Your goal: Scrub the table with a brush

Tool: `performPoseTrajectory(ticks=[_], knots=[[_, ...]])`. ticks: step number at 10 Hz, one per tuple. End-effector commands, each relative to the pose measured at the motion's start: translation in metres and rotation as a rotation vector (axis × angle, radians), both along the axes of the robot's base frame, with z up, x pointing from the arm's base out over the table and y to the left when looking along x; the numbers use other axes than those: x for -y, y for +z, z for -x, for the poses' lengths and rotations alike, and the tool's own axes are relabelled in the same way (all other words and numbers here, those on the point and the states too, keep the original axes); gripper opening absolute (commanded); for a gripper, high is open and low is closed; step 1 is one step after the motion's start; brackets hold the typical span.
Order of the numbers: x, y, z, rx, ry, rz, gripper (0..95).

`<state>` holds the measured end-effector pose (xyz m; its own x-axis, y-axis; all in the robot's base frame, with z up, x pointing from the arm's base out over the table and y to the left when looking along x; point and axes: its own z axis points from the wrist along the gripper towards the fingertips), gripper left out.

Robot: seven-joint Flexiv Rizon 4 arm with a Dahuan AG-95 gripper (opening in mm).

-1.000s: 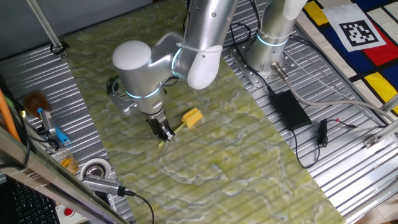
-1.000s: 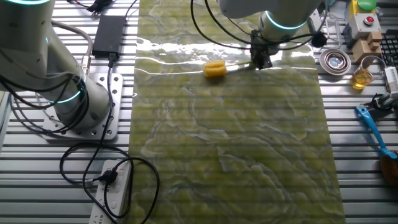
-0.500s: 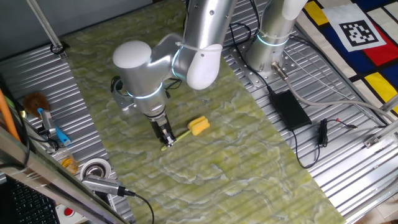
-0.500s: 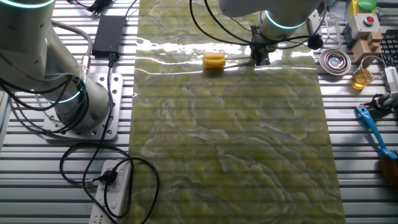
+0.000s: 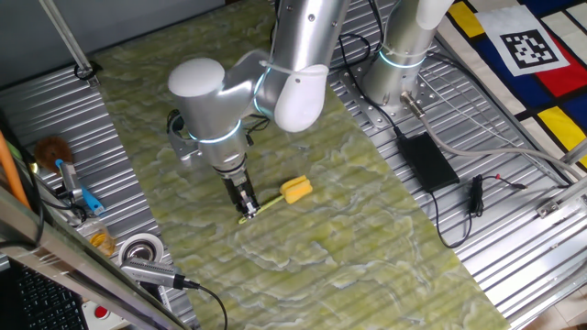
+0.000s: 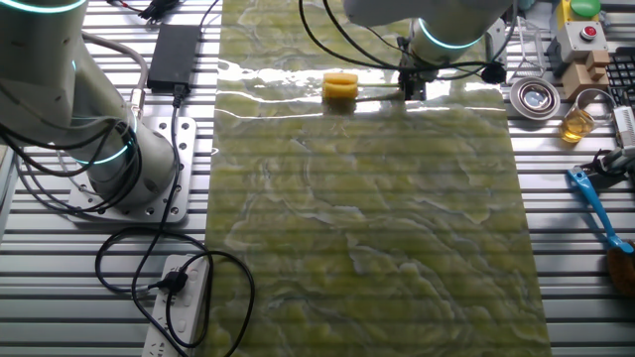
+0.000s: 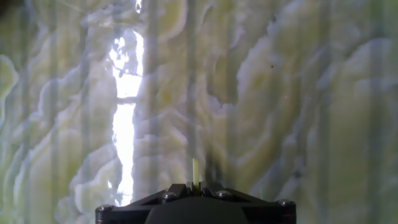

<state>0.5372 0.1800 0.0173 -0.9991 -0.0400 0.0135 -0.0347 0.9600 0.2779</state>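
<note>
Fingers of the gripper (image 5: 246,207) are pinched together on the tip of the brush (image 5: 284,194), gripping the thin stick handle; in the hand view only a sliver of it (image 7: 195,172) shows between them. Out to the side of the fingers, the chunky yellow head rests on the table (image 5: 367,247). It looks light, with soft foam and a handle likely to flex or twist, so a hold closer to the head would give firmer scrubbing.
</note>
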Motion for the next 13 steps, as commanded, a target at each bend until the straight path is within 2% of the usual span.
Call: performPoseTrajectory(ticks=[1, 5, 7, 9, 13], knots=[[0.007, -0.003, -0.001, 0.023, 0.085, 0.030, 0.0], [0.024, -0.004, -0.002, 0.047, 0.204, 0.075, 0.0], [0.036, -0.002, -0.004, 0.058, 0.297, 0.118, 0.0], [0.047, 0.002, -0.004, 0.068, 0.363, 0.146, 0.0], [0.069, 0.002, -0.003, 0.085, 0.421, 0.156, 0.0]])
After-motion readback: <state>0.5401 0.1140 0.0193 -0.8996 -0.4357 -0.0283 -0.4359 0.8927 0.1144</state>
